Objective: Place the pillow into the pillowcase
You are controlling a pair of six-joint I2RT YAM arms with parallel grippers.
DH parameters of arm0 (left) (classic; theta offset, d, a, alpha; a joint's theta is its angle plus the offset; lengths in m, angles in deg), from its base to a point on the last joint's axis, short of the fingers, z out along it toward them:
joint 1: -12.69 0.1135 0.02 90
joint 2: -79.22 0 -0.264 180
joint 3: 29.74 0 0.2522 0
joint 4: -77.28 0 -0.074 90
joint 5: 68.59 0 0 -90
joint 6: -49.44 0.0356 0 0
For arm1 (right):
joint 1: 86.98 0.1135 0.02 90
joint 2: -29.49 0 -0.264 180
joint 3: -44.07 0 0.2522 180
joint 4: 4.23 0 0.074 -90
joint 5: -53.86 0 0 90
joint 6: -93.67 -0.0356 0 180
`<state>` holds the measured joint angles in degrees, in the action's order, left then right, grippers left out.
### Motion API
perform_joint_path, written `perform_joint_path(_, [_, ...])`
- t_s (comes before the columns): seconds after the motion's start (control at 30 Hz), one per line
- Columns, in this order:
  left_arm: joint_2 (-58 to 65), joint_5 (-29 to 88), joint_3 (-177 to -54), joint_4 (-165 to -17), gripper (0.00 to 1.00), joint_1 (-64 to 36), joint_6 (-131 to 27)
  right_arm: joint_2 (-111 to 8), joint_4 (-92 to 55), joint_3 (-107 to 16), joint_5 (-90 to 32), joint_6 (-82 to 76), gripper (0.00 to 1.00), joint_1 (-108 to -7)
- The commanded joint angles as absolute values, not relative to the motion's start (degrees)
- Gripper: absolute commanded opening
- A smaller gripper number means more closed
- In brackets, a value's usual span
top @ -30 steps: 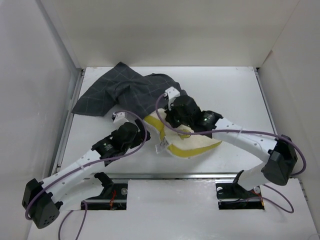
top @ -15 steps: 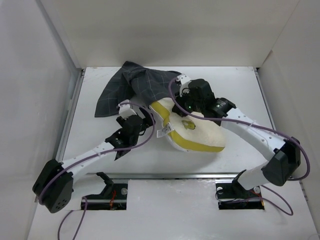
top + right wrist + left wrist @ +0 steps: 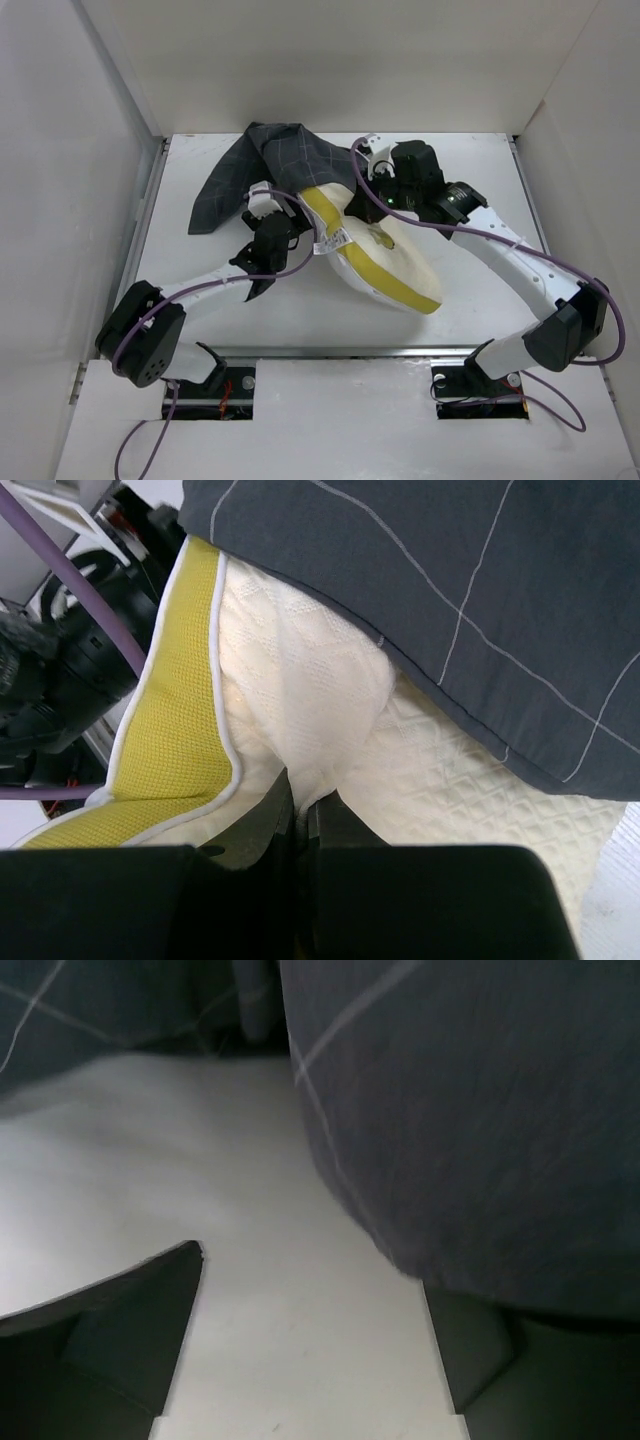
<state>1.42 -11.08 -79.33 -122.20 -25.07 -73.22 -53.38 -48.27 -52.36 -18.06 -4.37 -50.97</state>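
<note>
Diagonally, the quilted cream pillow (image 3: 395, 265), pinched by the right gripper (image 3: 300, 805), points up-left under the charcoal grid-lined fabric pillowcase (image 3: 270, 160); left gripper (image 3: 312, 1270) gapes alongside.

I see my left fingers (image 3: 120, 1330) spread wide apart, with bare white tabletop (image 3: 280, 1290) between them. The dark grey pillowcase (image 3: 480, 1110), with its thin pale lines, fills the top and hides the tip of one finger.

Two white arms (image 3: 200, 293) with black joint housings (image 3: 562, 335) and purple cables (image 3: 70, 570) looping alongside them.
</note>
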Motion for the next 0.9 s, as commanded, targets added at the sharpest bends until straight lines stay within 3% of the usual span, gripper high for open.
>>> perform_joint_path(0.0, [1.35,-12.25,-83.22,-130.88,0.77,-24.22,-69.48,-51.11,-44.09,-56.0,-16.28,-4.42,0.0,-51.12])
perform_joint_path(0.1, [-1.02,-7.79,-85.68,-131.5,0.52,-23.7,-65.97,-51.11,-43.05,-54.77,-17.51,-4.42,0.0,-51.12])
perform_joint_path(0.17, [-2.08,-6.1,-86.74,-129.68,0.0,-23.7,-66.04,-50.58,-41.55,-54.06,-18.03,-4.42,0.0,-51.65])
perform_joint_path(0.33, [0.64,3.71,-84.29,-127.2,0.0,-26.06,-66.05,-50.58,-30.69,-52.22,-24.53,-5.56,0.0,-51.65])
perform_joint_path(0.5, [10.2,15.58,-81.12,-117.81,0.0,-35.8,-70.0,-47.86,-13.62,-46.6,-30.15,-8.29,0.0,-51.22])
perform_joint_path(0.7, [18.48,36.41,-82.69,-108.94,0.0,-41.36,-72.02,-45.22,6.07,-33.34,-46.76,-5.3,0.0,-45.76])
perform_joint_path(0.87, [24.9,44.78,-86.56,-99.26,0.0,-42.07,-73.94,-47.41,20.75,-20.94,-55.48,-2.75,0.0,-42.42])
